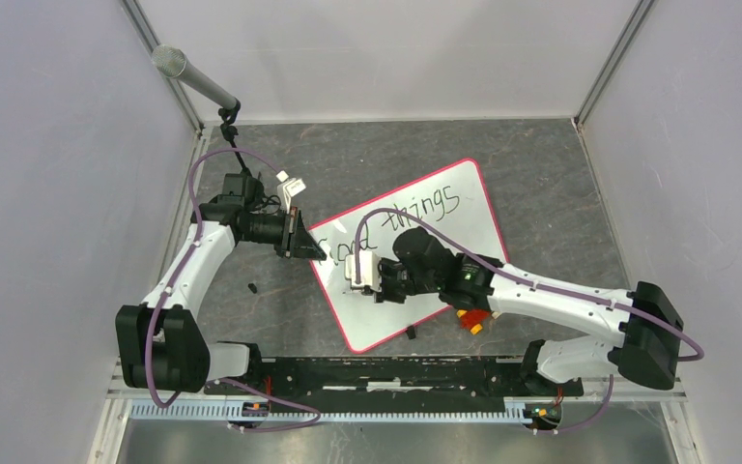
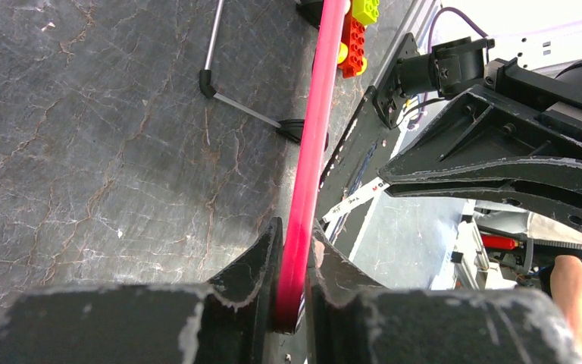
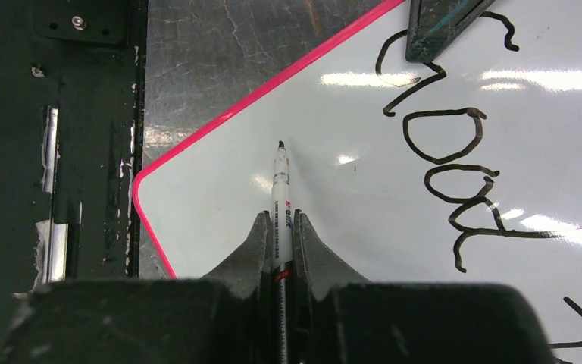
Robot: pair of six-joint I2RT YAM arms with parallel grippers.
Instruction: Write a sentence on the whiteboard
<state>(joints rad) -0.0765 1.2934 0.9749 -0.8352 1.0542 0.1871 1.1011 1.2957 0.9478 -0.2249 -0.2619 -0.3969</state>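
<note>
The pink-rimmed whiteboard (image 1: 469,230) lies askew, its black cursive sentence (image 1: 432,203) reading only "Good things".

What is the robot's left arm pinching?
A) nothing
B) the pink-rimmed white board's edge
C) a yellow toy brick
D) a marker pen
B: the left gripper is shut on the pink rim of the flat white whiteboard; the right gripper holds the thin marker pen.
</note>
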